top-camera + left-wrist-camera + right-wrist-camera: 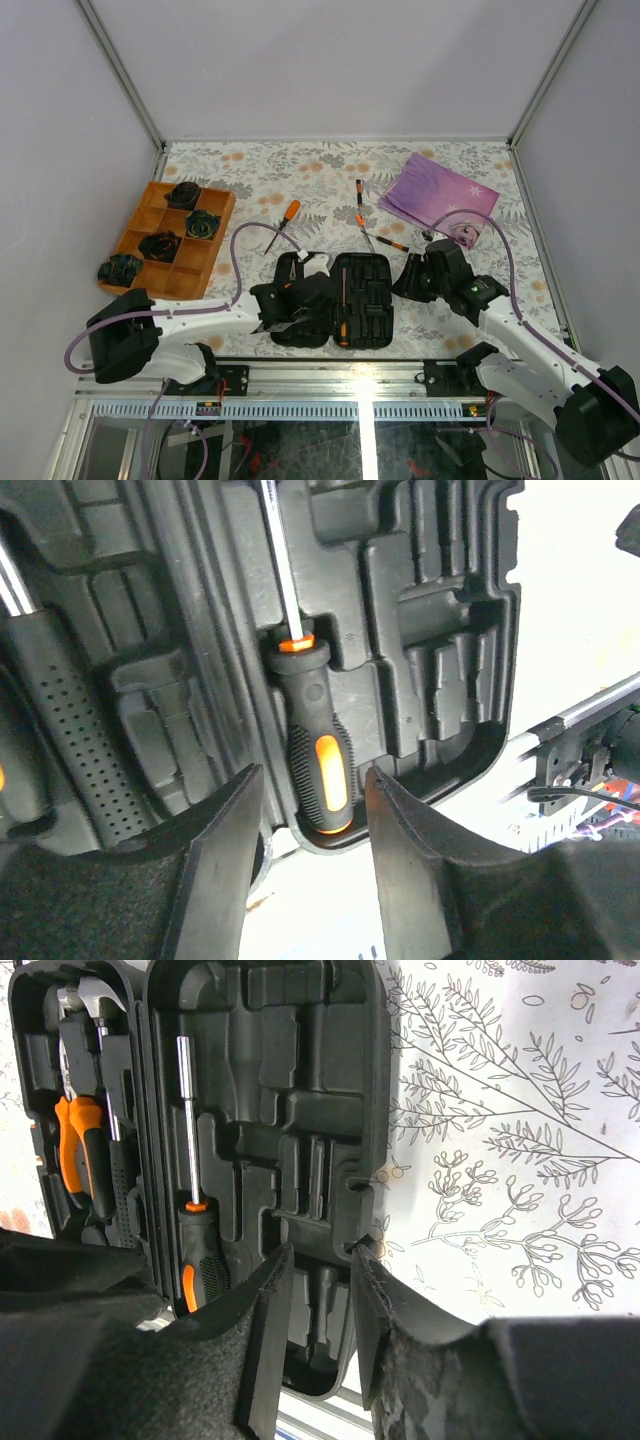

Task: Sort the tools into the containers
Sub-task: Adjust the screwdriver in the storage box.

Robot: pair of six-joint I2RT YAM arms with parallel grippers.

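left gripper [313, 772] is hovering half parted over the screwdriver [305, 680] in the tool case [440, 630]; right gripper [322, 1252] is hanging narrowly parted, empty

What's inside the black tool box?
The open tool case holds a black-and-orange screwdriver in one half, and orange-handled pliers and a hammer in the other. The other moulded slots look empty. The left gripper covers some of the pliers' half, so that part is hidden.

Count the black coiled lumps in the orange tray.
4 lumps in the orange tray: one at its far end, one by its right wall, one mid-tray, one at its near-left corner. None appears hidden.
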